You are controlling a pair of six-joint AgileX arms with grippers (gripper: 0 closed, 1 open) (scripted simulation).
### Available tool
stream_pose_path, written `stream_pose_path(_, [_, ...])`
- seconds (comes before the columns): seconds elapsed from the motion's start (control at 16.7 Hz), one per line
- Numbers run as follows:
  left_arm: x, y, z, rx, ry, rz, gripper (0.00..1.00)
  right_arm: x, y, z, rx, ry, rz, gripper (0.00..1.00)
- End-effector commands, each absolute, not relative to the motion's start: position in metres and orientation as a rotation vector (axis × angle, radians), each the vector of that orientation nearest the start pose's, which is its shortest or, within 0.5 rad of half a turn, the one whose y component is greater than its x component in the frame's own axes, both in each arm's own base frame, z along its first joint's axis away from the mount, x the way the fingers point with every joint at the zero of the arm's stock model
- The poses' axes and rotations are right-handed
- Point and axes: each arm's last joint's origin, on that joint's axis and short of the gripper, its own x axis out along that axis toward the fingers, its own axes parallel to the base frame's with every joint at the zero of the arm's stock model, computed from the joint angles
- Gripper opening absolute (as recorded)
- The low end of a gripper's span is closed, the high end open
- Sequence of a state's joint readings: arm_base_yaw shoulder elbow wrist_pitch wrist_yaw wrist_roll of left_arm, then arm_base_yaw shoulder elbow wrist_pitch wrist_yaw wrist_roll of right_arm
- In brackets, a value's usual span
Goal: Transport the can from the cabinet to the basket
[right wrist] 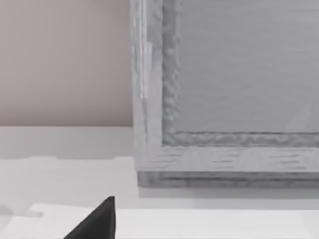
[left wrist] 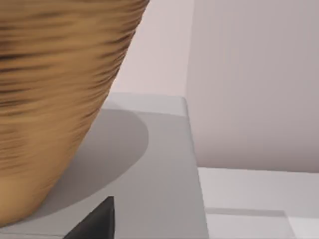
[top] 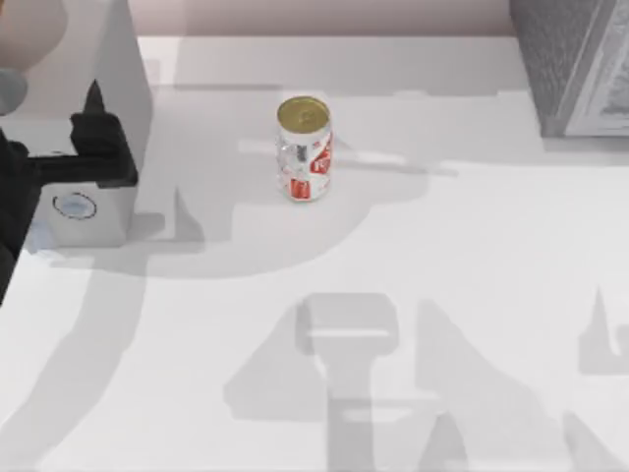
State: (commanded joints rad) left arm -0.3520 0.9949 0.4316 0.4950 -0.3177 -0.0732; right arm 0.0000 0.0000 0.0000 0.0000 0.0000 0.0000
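The can point(top: 306, 147) stands upright on the white table point(top: 442, 256), gold top up and red patches on its white side, with nothing touching it. The grey cabinet point(top: 570, 59) sits at the back right, apart from the can, and its front point(right wrist: 224, 89) is close in the right wrist view. A brown woven basket point(left wrist: 55, 94) rests on a grey stand point(left wrist: 154, 164). My left gripper point(top: 94, 110) hovers over that stand at the far left, well left of the can. One dark fingertip point(left wrist: 97, 221) shows in the left wrist view, another fingertip point(right wrist: 97, 221) in the right wrist view.
The grey stand point(top: 118, 69) at the back left has a lower block with a round dial point(top: 74, 206) on it. Arm shadows fall across the table's front half. Open table lies between the can and the cabinet.
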Motion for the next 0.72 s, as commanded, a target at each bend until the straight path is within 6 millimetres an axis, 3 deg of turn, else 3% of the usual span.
stream_pose_path(0.18, [0.255,-0.112,0.216,-0.058,0.118,-0.027,1.0,0.106,-0.001,0.16,0.0,0.0,0.0,1.0])
stream_pose_path(0.36, [0.289,-0.163,0.177,-0.041,0.16,-0.027,1.0,0.106,-0.001,0.16,0.0,0.0,0.0,1.0])
stream_pose_path(0.54, [0.305,-0.209,0.126,-0.019,0.189,-0.026,1.0,0.106,-0.001,0.16,0.0,0.0,0.0,1.0])
stream_pose_path(0.72, [0.308,-0.24,0.082,-0.003,0.201,-0.025,1.0,0.106,-0.001,0.16,0.0,0.0,0.0,1.0])
